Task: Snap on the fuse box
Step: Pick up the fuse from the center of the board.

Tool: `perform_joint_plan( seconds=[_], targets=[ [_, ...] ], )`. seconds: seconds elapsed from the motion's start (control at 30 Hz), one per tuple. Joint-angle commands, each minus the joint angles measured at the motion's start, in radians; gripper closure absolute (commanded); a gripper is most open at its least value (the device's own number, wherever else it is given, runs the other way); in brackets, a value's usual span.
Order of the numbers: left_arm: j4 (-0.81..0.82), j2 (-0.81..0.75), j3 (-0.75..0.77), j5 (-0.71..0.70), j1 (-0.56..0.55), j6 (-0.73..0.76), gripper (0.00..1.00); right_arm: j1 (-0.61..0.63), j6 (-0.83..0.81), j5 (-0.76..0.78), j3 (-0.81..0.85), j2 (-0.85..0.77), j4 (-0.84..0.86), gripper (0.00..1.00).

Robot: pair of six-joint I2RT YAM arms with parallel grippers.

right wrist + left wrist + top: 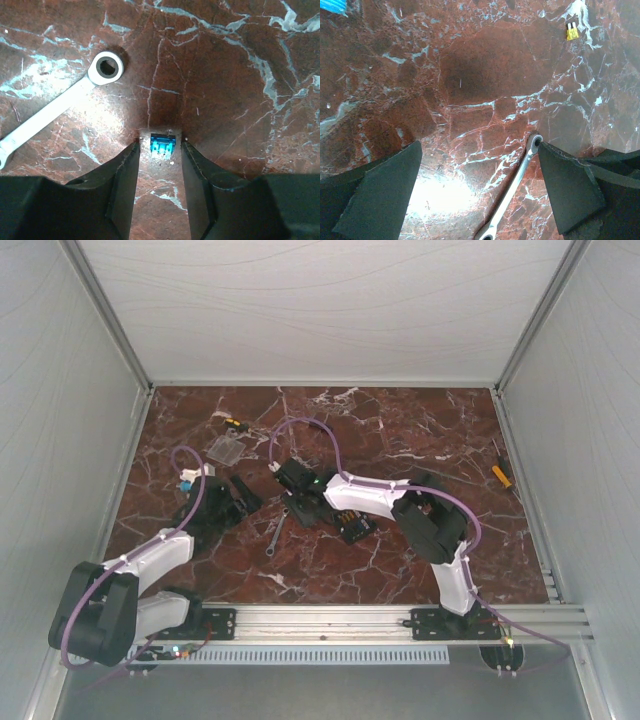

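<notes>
Top external: finds the fuse box point(353, 526) on the table point(420, 420), under the right forearm point(365, 495). Left wrist: sees left gripper point(479, 146) spread wide beside a wrench point(512, 192). Right wrist: sees right gripper point(161, 144) slightly parted astride a blue fuse point(163, 147).

A robotics lab test cell — white panel walls point(320, 310) in aluminium framing point(106, 310) box in a red-brown marble-patterned counter point(420, 420). The left arm point(150, 555) and right arm point(365, 495) are bolted to a slotted aluminium rail point(320, 618) at its near edge, trailing purple cables point(300, 421). Workshop bits lie on it — a wrench point(277, 534), a screwdriver point(501, 476), the fuse box point(355, 528).
</notes>
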Motion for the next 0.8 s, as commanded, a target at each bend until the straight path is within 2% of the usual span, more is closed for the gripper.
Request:
perform_joint_plan(
  seconds=[0.0, 0.4, 0.77],
  targets=[
    [0.01, -0.01, 0.0, -0.007, 0.008, 0.003, 0.01, 0.002, 0.055, 0.016, 0.002, 0.074, -0.019, 0.65],
    [0.018, -0.009, -0.003, 0.005, 0.007, 0.0, 0.01, -0.008, 0.08, 0.016, -0.002, 0.089, -0.037, 0.71],
    [0.036, -0.015, -0.008, 0.034, 0.008, 0.001, 0.01, -0.01, 0.086, 0.015, -0.02, 0.049, -0.009, 0.83]
  ],
)
